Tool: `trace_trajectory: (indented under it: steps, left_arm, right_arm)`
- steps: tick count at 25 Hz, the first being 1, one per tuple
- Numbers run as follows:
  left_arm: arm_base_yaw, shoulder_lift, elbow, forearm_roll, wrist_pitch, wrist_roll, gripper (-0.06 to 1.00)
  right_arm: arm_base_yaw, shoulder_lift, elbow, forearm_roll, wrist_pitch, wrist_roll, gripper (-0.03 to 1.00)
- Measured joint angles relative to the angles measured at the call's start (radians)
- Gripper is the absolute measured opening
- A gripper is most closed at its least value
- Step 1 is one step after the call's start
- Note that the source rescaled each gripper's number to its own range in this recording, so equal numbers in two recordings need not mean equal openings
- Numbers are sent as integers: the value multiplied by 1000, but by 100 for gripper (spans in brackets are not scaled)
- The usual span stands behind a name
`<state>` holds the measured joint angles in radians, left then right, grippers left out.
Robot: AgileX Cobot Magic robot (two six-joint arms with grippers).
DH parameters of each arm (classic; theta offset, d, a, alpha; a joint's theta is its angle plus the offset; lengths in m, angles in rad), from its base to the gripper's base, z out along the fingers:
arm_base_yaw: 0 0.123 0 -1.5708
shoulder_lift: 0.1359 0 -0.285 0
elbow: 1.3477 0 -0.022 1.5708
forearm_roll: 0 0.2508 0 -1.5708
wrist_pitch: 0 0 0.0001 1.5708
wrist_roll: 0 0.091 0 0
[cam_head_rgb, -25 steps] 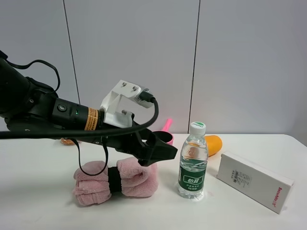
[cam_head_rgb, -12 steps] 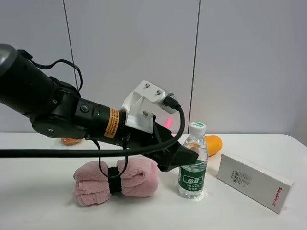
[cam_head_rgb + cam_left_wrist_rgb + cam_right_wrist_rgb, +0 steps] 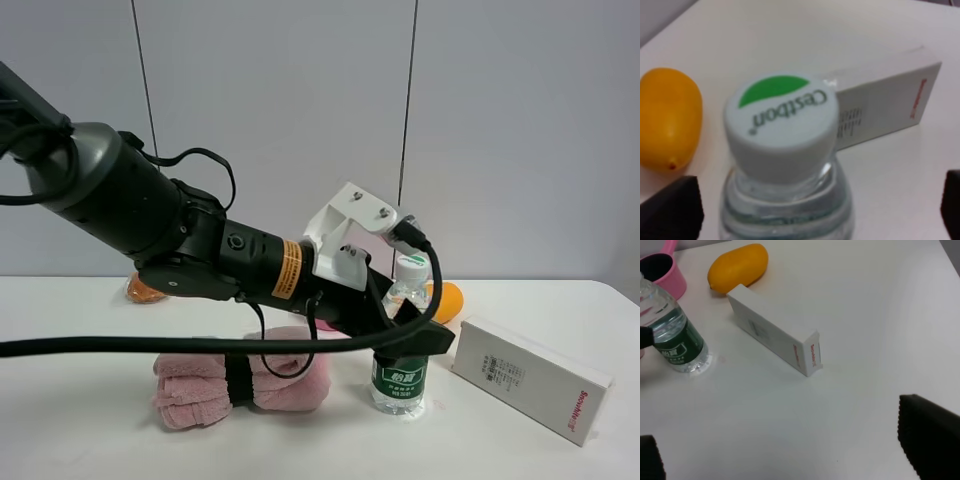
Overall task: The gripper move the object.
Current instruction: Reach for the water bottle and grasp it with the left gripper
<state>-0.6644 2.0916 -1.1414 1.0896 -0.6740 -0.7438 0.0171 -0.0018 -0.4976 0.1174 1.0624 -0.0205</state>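
Note:
The clear water bottle point(image 3: 401, 383) with a white cap and dark green label stands upright on the white table point(image 3: 80, 440). My left gripper point(image 3: 412, 338) is open, with its black fingers on either side of the bottle's upper body. In the left wrist view the cap point(image 3: 780, 125) sits between the two fingertips point(image 3: 670, 207), which stand well apart from it. My right gripper point(image 3: 790, 450) is open and empty above bare table, and the bottle point(image 3: 675, 337) is far from it. The right gripper is out of the exterior high view.
A rolled pink towel point(image 3: 200, 385) lies under the left arm. A white box point(image 3: 530, 378) lies to the right of the bottle. An orange fruit point(image 3: 450, 300) sits behind the bottle. A pink cup point(image 3: 662, 277) stands behind it too.
My left arm has swung right over the towel, and its open fingers have gone from short of the bottle to either side of it. The bottle has not moved.

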Motion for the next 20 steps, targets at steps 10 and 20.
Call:
trace_trajectory:
  steps: [10, 20]
  left_arm:
    - [-14, 94, -92, 0, 2, -40, 100]
    - [-14, 163, -136, 0, 34, -46, 100]
  right_arm:
    - [0, 0, 0, 0, 0, 0, 100]
    - [0, 0, 0, 0, 0, 0, 100]
